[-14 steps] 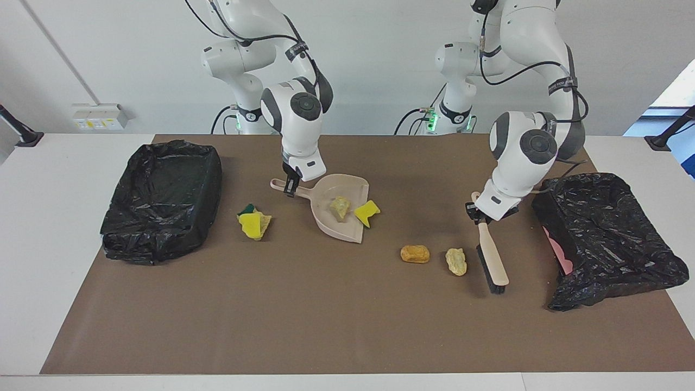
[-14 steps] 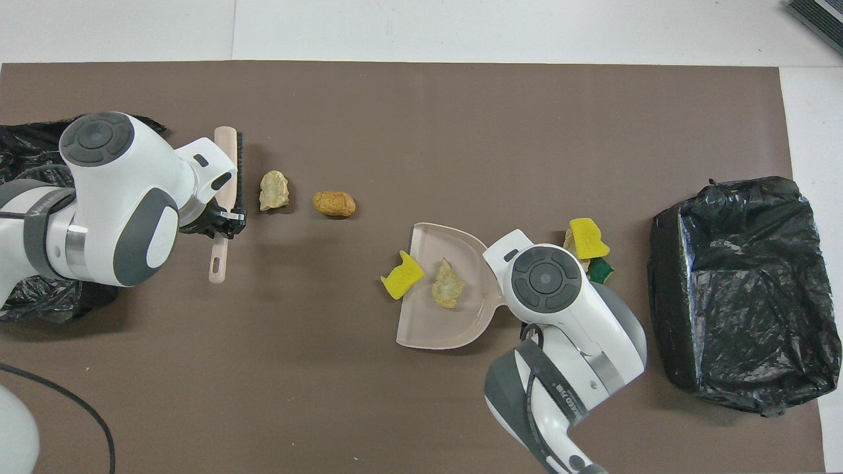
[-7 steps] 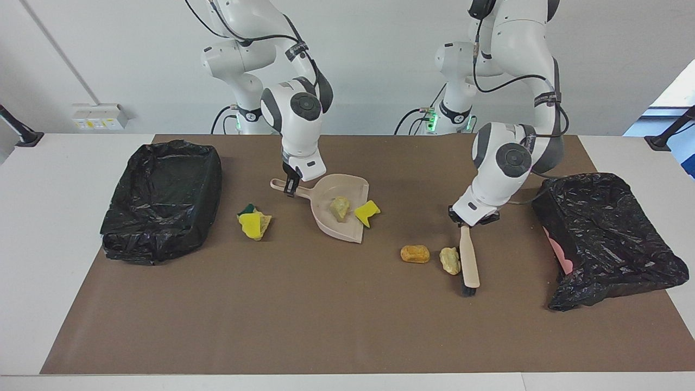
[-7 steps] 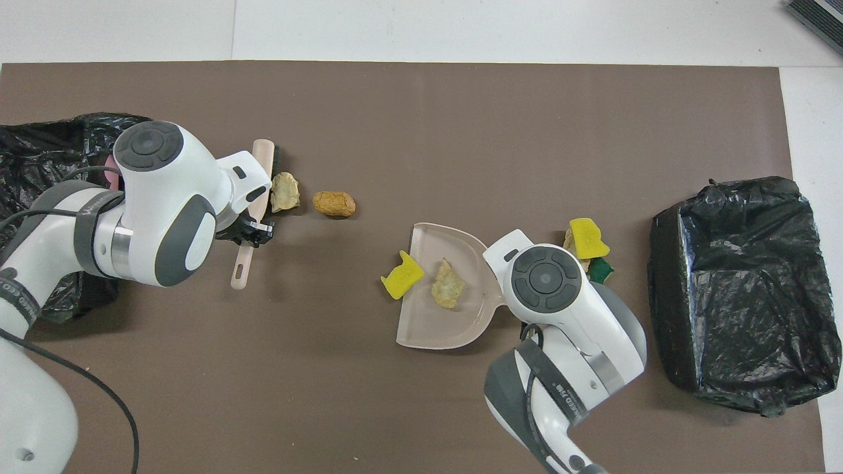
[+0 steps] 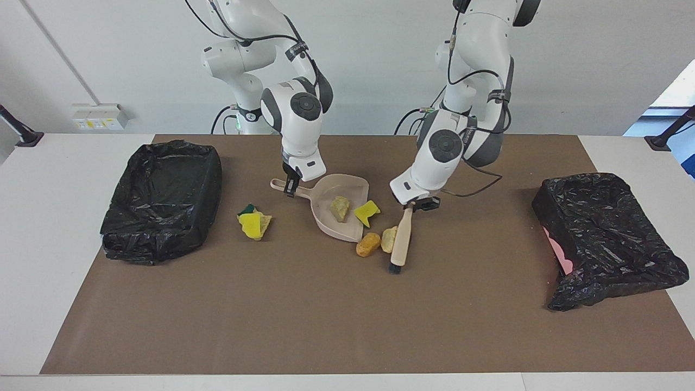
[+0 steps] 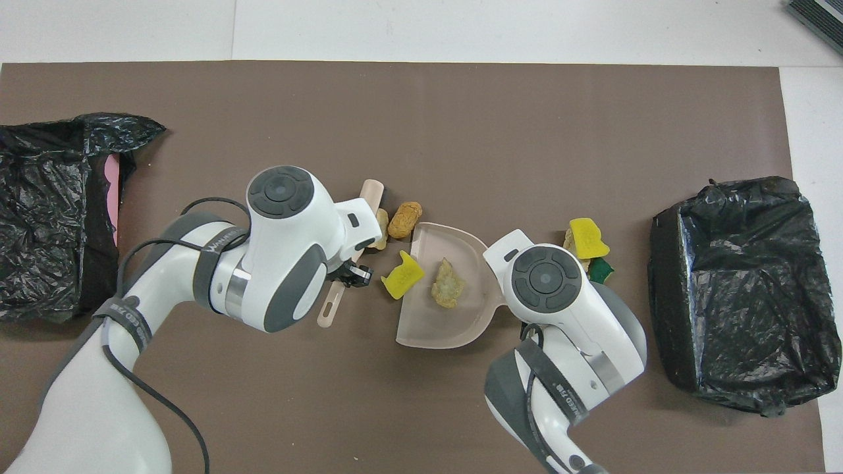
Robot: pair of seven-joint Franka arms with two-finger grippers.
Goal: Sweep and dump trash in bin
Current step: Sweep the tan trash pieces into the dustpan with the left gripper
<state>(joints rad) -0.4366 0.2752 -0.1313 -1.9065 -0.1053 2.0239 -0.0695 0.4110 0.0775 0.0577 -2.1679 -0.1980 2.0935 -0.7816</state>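
Left claw [image 5: 411,207], clamped on hand brush [image 5: 400,239], has pushed orange chunk [image 5: 368,244] and tan chunk [image 5: 389,239] to dustpan [image 5: 332,225] lip; right claw [image 5: 291,186] grips its handle. Dustpan holds one pale chunk [image 5: 340,208]; yellow chunk [image 5: 367,212] straddles lip.

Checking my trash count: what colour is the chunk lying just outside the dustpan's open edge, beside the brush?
Orange-brown chunk, clearest in the overhead view.

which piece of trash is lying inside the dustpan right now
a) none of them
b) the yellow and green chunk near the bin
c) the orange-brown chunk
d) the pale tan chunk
d: a pale tan chunk lies in the dustpan, while the orange-brown chunk sits on the mat just outside its open edge, beside the brush.
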